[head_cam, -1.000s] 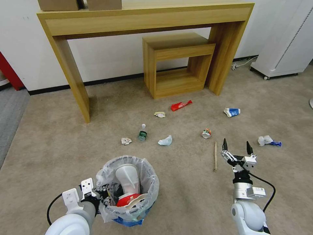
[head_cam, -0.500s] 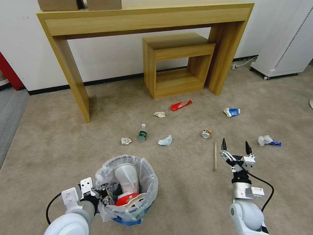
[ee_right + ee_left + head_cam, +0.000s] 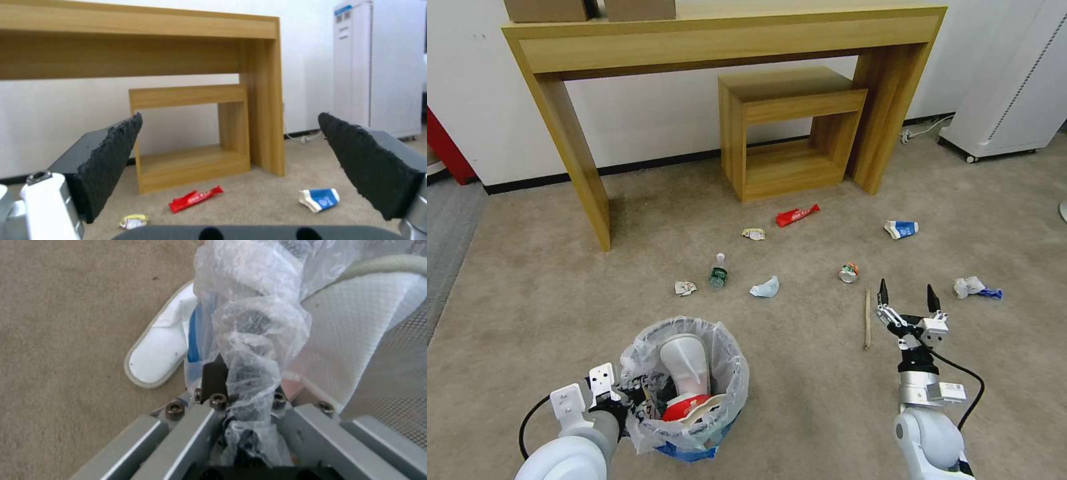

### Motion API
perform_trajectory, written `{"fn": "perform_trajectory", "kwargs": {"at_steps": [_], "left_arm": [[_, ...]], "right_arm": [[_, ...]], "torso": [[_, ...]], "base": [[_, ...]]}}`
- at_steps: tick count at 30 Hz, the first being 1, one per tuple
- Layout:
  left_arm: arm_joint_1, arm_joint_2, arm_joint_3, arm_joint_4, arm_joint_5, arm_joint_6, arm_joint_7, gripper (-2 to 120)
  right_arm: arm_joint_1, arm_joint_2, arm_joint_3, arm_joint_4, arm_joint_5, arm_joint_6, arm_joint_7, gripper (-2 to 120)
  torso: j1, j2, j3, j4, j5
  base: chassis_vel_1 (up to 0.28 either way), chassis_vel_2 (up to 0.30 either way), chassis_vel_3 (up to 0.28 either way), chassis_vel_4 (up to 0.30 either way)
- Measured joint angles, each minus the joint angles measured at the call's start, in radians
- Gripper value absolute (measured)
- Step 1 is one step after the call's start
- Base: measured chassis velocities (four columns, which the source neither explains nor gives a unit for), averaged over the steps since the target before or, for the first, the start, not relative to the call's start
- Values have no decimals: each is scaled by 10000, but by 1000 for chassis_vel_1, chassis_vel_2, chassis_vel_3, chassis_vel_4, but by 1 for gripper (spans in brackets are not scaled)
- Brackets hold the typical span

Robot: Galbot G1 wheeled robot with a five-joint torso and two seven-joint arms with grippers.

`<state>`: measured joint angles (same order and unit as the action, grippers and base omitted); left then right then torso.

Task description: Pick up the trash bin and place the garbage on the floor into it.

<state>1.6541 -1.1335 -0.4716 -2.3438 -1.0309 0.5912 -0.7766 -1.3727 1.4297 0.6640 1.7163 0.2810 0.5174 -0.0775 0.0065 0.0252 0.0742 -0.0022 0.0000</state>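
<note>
In the head view, my left tool (image 3: 602,393) sits at the lower left of the frame, clamped on the rim of the small round trash bin lined with crinkled clear plastic (image 3: 684,383), blue showing at its base. A white slipper (image 3: 688,363) stands on end inside the bin above a red and white wrapper. My right tool (image 3: 906,300) hovers at the lower right, its two black fingers spread wide, just right of the thin wooden stick (image 3: 867,319) lying on the beige short-pile carpet floor (image 3: 527,293). More garbage is scattered across the middle of the frame: a crushed can (image 3: 848,272), a small clear bottle (image 3: 718,271), a long red wrapper (image 3: 798,214), a blue-white carton (image 3: 902,229) and crumpled white paper (image 3: 977,287). A tall light wooden counter (image 3: 727,40) spans the top.

In the left wrist view, my left tool (image 3: 242,396) holds a bunched fold of the bin's plastic liner (image 3: 253,323) at centre frame, and a second white slipper (image 3: 160,353) lies on the carpet at centre left.

In the right wrist view, my right tool (image 3: 231,160) stands wide open with nothing between its dark pads; the red wrapper (image 3: 195,199) and carton (image 3: 319,199) lie low in the frame.
</note>
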Motion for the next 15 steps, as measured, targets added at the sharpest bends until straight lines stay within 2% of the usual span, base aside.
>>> {"fn": "perform_trajectory", "kwargs": {"at_steps": [11,15], "left_arm": [[80,-179,174,-67,232,14,4,0],[117,-278,253,-64,406,21,35,0]], "right_arm": [[-3,-6,5,-122,-516,101,-176,100],[-7,-68,-3,-184,-514,165,-230,100]], "torso": [[0,0,-1,0,1],[-1,0,-1,1,0]], "base": [[0,0,0,0],[-80,79,76,-80]]}}
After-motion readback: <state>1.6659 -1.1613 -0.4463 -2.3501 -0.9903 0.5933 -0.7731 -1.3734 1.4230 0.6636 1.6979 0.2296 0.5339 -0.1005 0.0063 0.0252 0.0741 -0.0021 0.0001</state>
